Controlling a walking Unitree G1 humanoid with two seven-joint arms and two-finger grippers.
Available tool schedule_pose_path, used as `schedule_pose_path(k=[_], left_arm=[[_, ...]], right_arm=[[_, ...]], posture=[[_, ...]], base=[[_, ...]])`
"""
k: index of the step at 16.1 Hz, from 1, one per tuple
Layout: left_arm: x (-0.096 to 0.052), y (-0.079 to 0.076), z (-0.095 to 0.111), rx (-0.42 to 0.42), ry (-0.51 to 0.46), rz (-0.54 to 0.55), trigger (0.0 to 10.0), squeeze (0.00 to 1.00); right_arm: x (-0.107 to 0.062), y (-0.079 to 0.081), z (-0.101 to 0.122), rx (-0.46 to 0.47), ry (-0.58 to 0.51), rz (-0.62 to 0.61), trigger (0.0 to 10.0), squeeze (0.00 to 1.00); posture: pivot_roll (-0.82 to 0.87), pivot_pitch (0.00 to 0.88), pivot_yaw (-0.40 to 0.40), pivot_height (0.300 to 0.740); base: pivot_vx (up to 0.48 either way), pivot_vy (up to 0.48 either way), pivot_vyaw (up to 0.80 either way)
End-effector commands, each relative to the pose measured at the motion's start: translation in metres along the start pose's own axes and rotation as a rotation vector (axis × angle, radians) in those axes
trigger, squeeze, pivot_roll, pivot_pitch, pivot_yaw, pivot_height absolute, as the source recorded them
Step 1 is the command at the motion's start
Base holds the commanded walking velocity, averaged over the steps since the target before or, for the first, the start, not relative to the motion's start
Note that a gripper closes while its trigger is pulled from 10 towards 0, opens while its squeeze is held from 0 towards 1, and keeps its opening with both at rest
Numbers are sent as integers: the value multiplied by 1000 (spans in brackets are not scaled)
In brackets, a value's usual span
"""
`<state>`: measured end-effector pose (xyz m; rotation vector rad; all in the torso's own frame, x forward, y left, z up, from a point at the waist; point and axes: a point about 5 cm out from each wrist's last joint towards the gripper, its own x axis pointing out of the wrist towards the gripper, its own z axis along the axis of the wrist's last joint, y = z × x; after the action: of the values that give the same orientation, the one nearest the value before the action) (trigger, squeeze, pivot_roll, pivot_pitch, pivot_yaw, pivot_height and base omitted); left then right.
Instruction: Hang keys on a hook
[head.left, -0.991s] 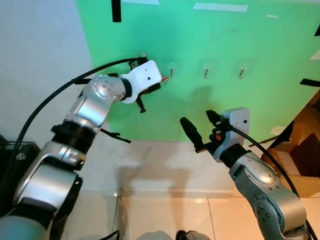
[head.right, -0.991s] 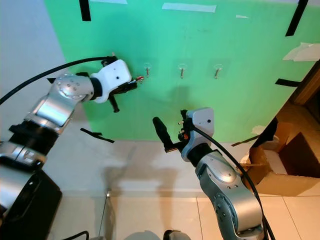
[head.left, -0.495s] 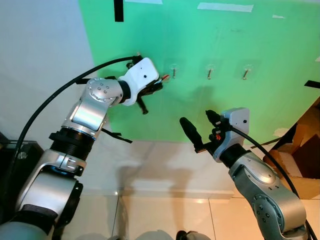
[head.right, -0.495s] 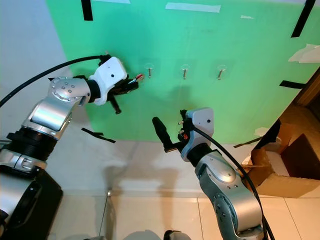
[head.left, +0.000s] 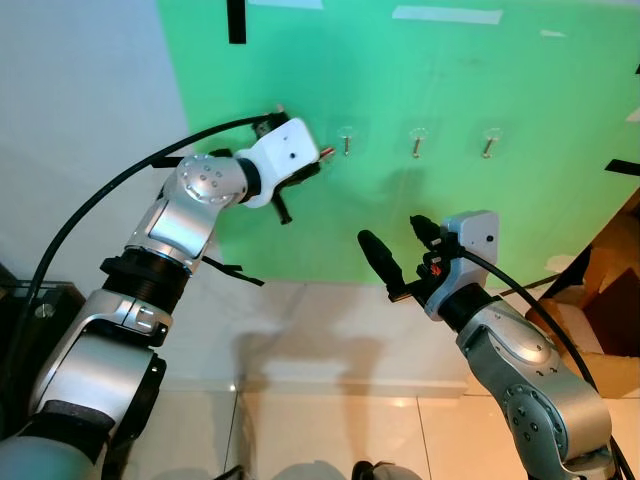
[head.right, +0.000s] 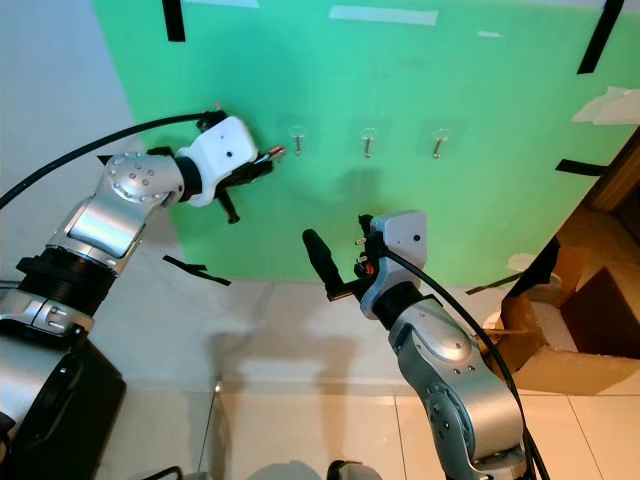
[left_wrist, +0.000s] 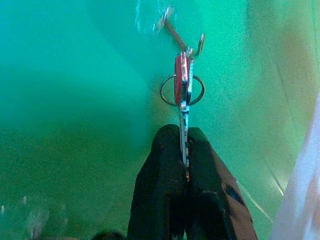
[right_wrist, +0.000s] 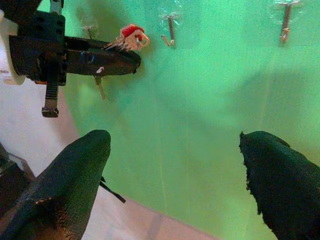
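Note:
The keys (left_wrist: 182, 85), a red-tagged bunch on a thin ring, stick out of my left gripper (head.left: 318, 160), which is shut on them. The gripper is raised against the green wall, and the key tips sit just left of the leftmost hook (head.left: 346, 140), a small gap away. In the left wrist view the ring hangs just short of that hook (left_wrist: 182, 41). Two more hooks (head.left: 417, 142) (head.left: 489, 142) follow to the right. My right gripper (head.left: 400, 245) stands open and empty, lower down and in front of the wall. Its wrist view shows the keys (right_wrist: 131, 37) beside the hook (right_wrist: 171, 30).
An open cardboard box (head.left: 600, 300) stands on the floor at the right. Black tape strips (head.left: 234, 20) and white tape (head.left: 445, 14) mark the green wall (head.left: 400, 80). A dark object (head.left: 20, 300) sits at the lower left. Pale tiles cover the floor below.
My left gripper has shifted slightly beside the leftmost hook, keeping the keys at about the same height. The right arm has barely moved.

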<state>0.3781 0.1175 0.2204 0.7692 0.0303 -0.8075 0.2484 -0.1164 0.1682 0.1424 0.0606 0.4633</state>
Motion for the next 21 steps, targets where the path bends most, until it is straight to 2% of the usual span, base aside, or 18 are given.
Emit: schedule_pose_path(k=[1,3,5,8,11,12,16,21], left_arm=[[-1,1,-2,31,26,-3,10000,0],[-1,-3,-5,34,26,-33,10000,0],[1,-2,6,-5,-57,-23,10000,0],[6,2,20,-36,-122,-14,10000,0],[11,4,26,-8,-127,-9,10000,0],[14,7,27,28,-114,11,10000,0],[22,4,27,39,-108,5,10000,0],[25,1,17,108,-43,-4,10000,0]], right_arm=[[-1,1,6,-5,-21,8,10000,0],[-1,0,6,-6,-21,10,10000,0],[-1,0,7,-6,-20,12,10000,0],[0,0,7,-8,-20,16,10000,0],[-1,3,9,-4,-27,40,10000,0],[-1,5,12,0,-47,57,10000,0],[0,7,17,7,-84,63,10000,0],[1,7,20,4,-95,56,10000,0]], posture=[[-65,0,-7,740],[-65,0,-8,740],[-65,0,-9,740],[-67,0,-12,740],[-72,0,-7,740],[-74,0,-4,740],[-75,0,-1,740],[-77,0,0,740]], base=[[0,0,0],[0,0,0],[0,0,0],[0,0,0],[0,0,0],[0,0,0],[0,0,0],[0,0,0]])
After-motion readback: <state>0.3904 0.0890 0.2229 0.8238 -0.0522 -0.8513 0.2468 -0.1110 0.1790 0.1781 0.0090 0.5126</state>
